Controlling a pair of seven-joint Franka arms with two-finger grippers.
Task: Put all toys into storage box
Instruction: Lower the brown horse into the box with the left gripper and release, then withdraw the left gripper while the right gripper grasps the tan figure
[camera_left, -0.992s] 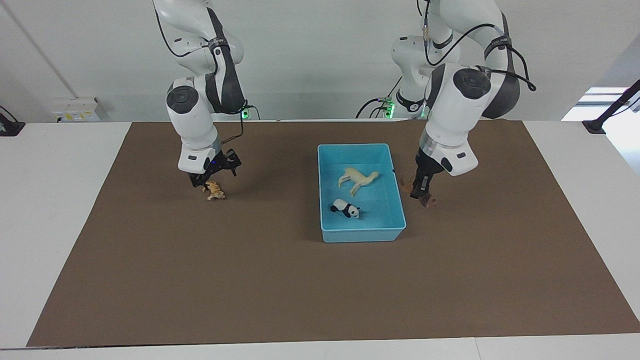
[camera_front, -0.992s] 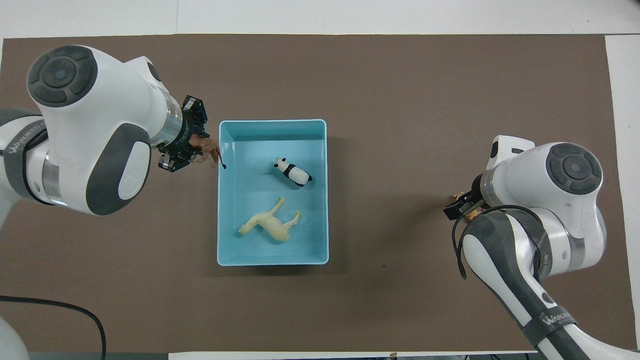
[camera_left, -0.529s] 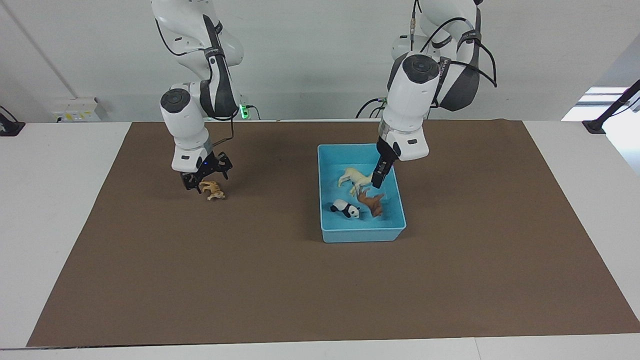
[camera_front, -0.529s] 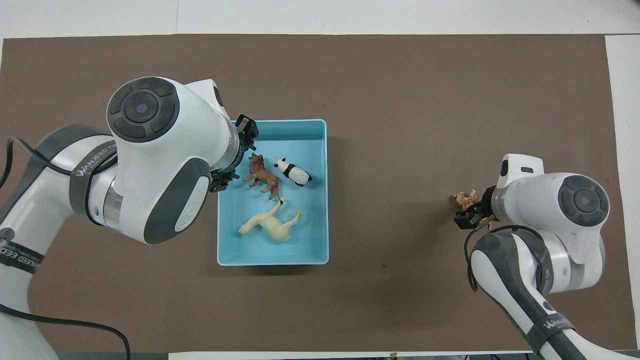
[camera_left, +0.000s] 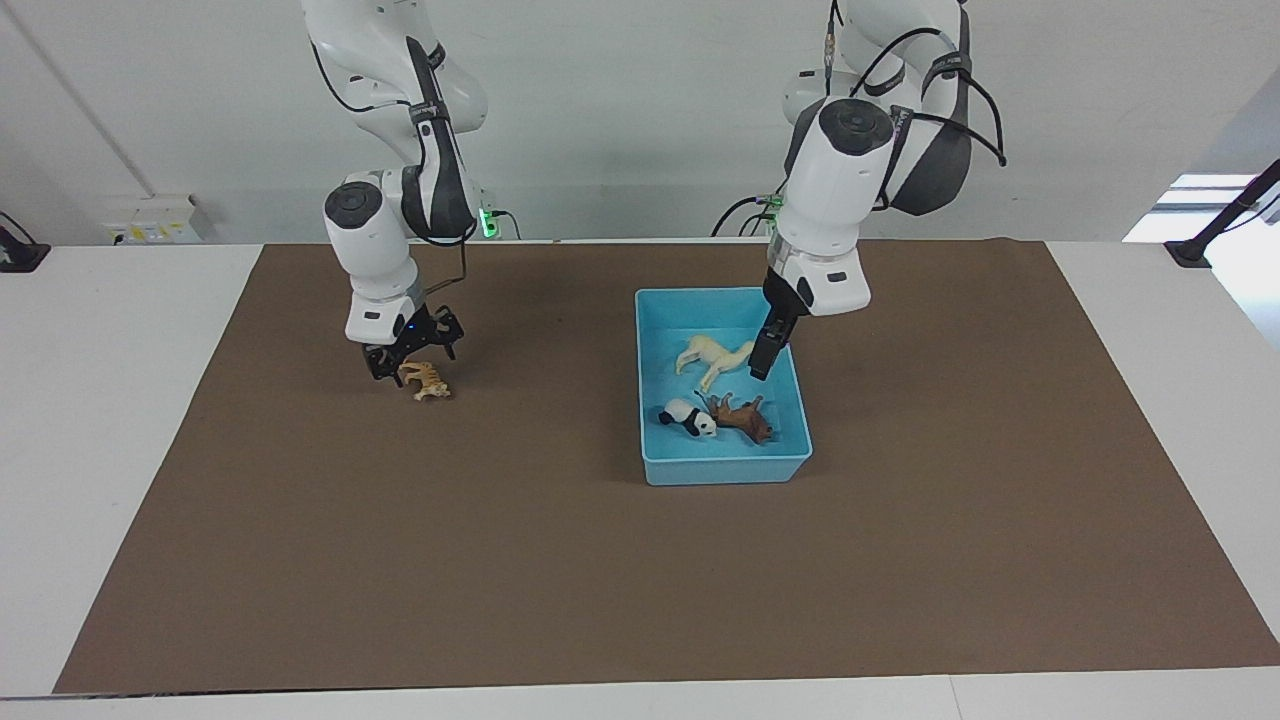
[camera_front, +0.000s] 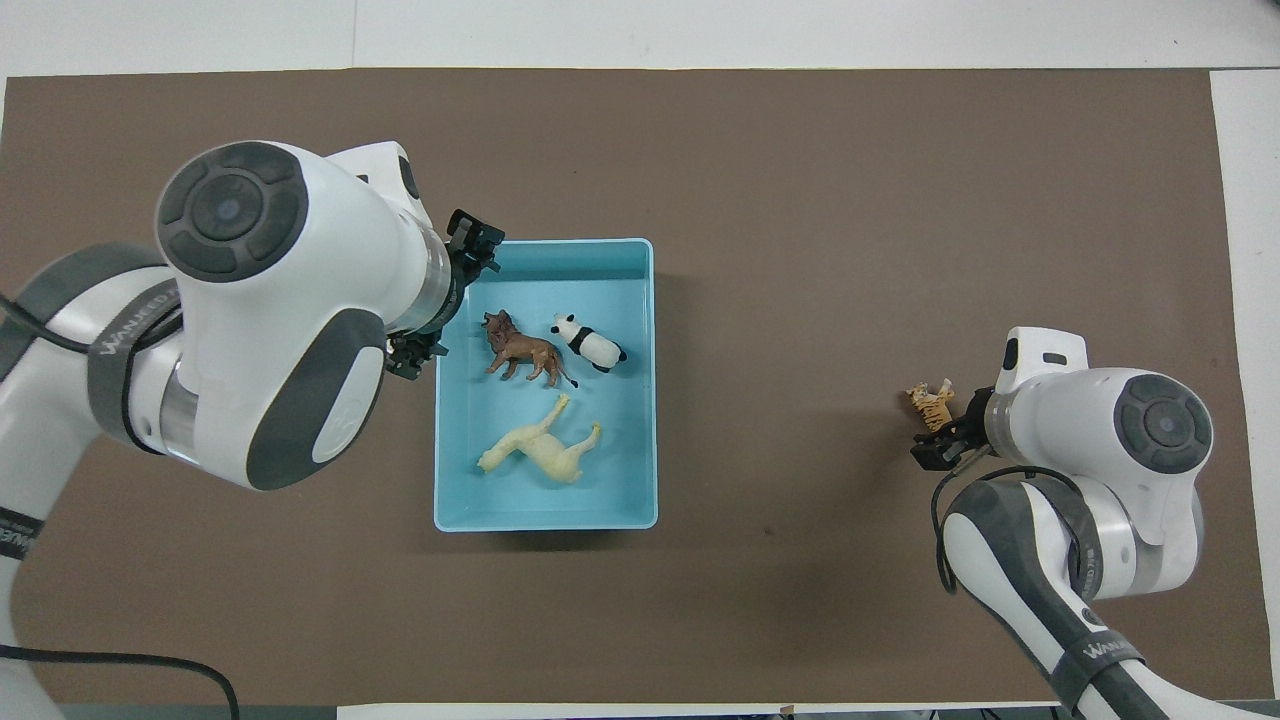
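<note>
Three toys lie in the storage box (camera_left: 724, 464): llama (camera_left: 712, 358), panda (camera_left: 690, 418), brown animal (camera_left: 742, 418). Left gripper (camera_left: 762, 366), jaws wide and empty, hangs over the box. Right gripper (camera_left: 408, 352), jaws wide, hovers at the tiger (camera_left: 428, 380) (on the mat, toward the right arm's end); next, close and lift.

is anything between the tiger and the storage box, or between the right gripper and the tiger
Nothing visible does. The tiger lies on bare brown mat toward the right arm's end, with open mat between it and the storage box. The right gripper is open right at the tiger, nothing between them.
</note>
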